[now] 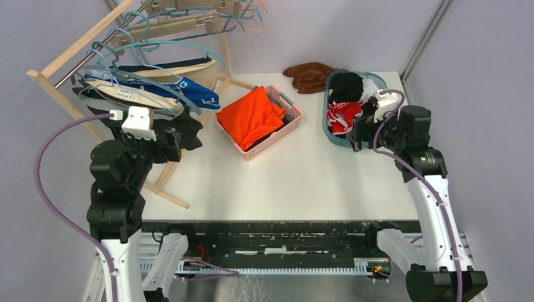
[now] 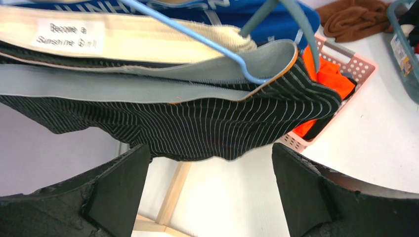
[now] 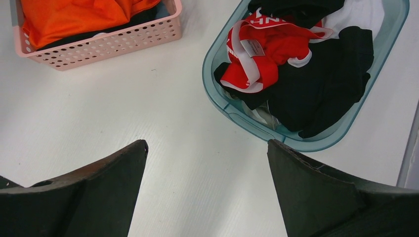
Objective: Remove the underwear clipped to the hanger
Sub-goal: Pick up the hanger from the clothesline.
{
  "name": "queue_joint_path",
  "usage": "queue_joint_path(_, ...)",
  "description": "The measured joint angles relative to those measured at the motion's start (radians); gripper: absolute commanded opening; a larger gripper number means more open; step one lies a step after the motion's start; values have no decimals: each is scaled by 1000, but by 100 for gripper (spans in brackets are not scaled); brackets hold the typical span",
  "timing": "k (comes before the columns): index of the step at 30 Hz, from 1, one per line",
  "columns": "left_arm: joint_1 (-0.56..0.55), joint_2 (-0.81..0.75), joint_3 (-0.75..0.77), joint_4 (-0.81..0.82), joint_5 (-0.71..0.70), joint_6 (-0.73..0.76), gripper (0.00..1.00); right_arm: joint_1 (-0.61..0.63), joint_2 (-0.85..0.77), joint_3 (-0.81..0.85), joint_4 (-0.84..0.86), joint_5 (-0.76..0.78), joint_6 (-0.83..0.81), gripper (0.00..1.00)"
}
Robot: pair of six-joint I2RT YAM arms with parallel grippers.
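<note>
The 2 grippers stand with jaws wide apart, holding nothing. The left gripper (image 2: 207, 168) sits just under the underwear (image 2: 197, 123), briefs in black stripes, cream and blue, hung on hangers (image 2: 188, 35) at the wooden rack (image 1: 63, 55). The right gripper (image 3: 207, 163) hovers beside a teal tub (image 3: 237, 118) of red and black clothes. Left of the tub, a pink basket (image 3: 108, 44) holds an orange garment (image 1: 252, 116), and a brown cloth (image 1: 310, 77) lies beyond

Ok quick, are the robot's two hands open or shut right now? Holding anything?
Left gripper: open, holding nothing, pointing at the striped underwear.
Right gripper: open, holding nothing, over the table.
</note>
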Motion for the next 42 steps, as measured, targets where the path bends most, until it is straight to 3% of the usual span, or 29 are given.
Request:
queue_joint_path(8, 0, 64, 161, -28, -6, -10, 99, 6, 31, 1, -7, -20, -6, 100)
queue_joint_path(18, -1, 180, 178, 144, -57, -82, 96, 15, 30, 1, -6, -22, -21, 100)
queue_joint_path(26, -2, 229, 158, 229, -117, -100, 86, 21, 29, 1, -7, -20, -34, 100)
queue_joint_path(42, -2, 155, 92, 230, -243, -97, 63, 45, 29, 0, -6, -11, -49, 100)
